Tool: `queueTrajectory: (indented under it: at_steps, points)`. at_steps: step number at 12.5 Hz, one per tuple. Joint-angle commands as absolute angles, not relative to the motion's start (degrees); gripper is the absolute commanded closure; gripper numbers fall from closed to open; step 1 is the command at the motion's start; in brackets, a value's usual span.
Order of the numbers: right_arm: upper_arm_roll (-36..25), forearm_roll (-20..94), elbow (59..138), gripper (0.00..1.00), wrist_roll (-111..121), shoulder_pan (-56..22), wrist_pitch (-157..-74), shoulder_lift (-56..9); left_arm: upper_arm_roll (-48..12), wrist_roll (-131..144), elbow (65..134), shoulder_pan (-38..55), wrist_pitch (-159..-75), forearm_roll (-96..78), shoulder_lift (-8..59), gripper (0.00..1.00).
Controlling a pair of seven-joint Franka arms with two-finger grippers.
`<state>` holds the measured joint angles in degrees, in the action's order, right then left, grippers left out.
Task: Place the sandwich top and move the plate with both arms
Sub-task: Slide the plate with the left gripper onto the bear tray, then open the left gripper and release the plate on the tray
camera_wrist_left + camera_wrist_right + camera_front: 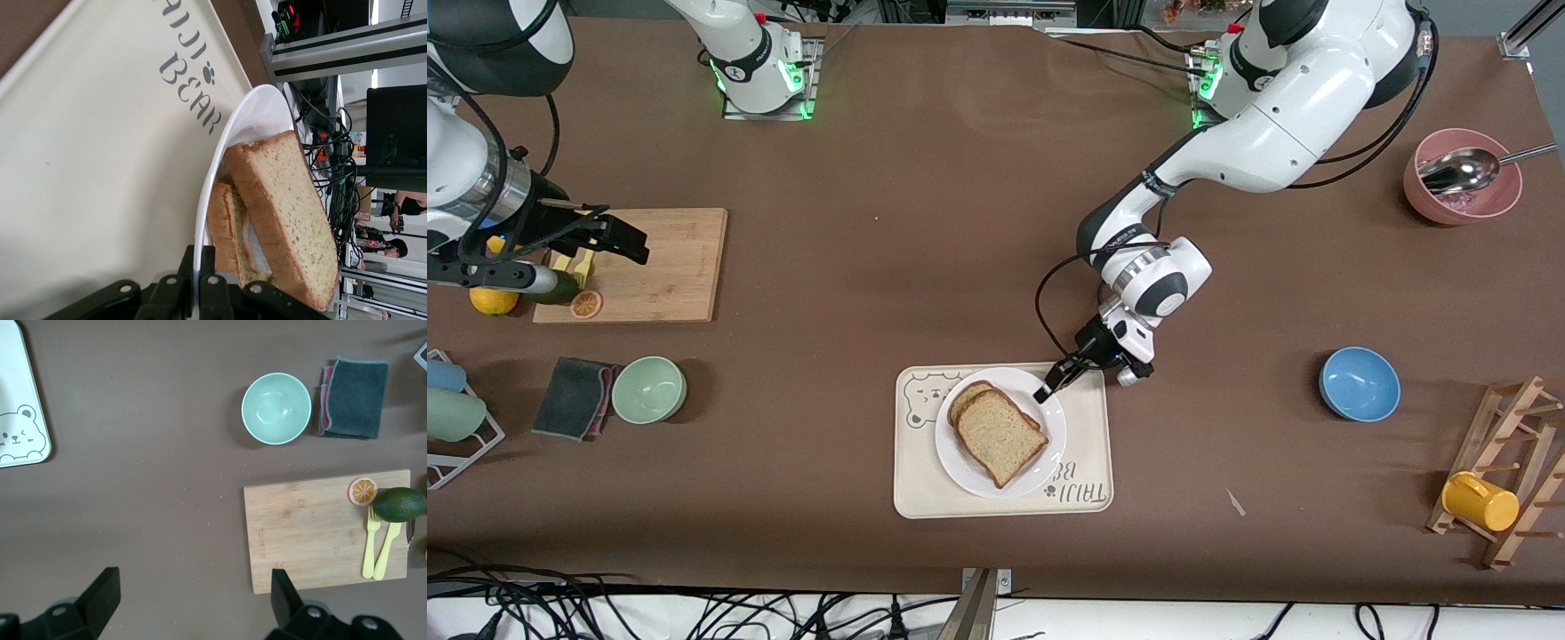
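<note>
The sandwich top lies on a lower bread slice, slightly offset from it. Both rest on the round white plate, which sits on the cream bear tray. My left gripper is shut on the plate's rim, on the side toward the robots' bases, with one finger above the rim and one below. My right gripper waits open and empty in the air by the wooden cutting board.
On the board lie an orange slice, an avocado and a yellow fork and knife. A green bowl and grey cloth sit nearer the camera. A blue bowl, pink bowl with spoon and wooden rack stand at the left arm's end.
</note>
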<state>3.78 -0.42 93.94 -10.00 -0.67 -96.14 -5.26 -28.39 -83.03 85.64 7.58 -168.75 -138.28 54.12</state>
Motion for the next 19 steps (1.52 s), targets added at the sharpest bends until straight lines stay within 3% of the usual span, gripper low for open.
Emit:
queueTrajectory:
  at_steps: [1,3,6,11,13,19]
  points:
    - [3.8,-0.3,93.2,0.0,-9.1,-0.7,-95.1,-4.6,-28.7,-82.4,83.6,7.3,-169.5,-138.2,54.5,0.75]
    - [3.8,-0.3,93.2,0.0,-9.1,-0.7,-95.1,-4.6,-28.5,-82.4,83.6,7.2,-169.5,-138.0,54.4,0.52]
    - [3.7,-0.3,93.2,0.0,-9.1,-0.7,-95.1,-4.6,-27.7,-82.4,83.6,6.5,-169.5,-138.3,54.0,0.37]
    - [3.7,-0.3,93.0,0.0,-9.1,-0.7,-95.2,-4.6,-28.2,-81.3,83.2,4.6,-170.6,-138.3,52.9,0.32]
    - [3.7,-0.3,93.0,0.0,-9.1,-0.7,-95.2,-4.6,-28.2,-79.4,79.9,5.0,-173.7,-138.2,52.9,0.09]
    - [3.4,-0.4,93.0,0.0,-9.1,-0.6,-95.2,-4.6,-27.9,-79.4,79.6,5.1,-174.0,-135.9,52.8,0.05]
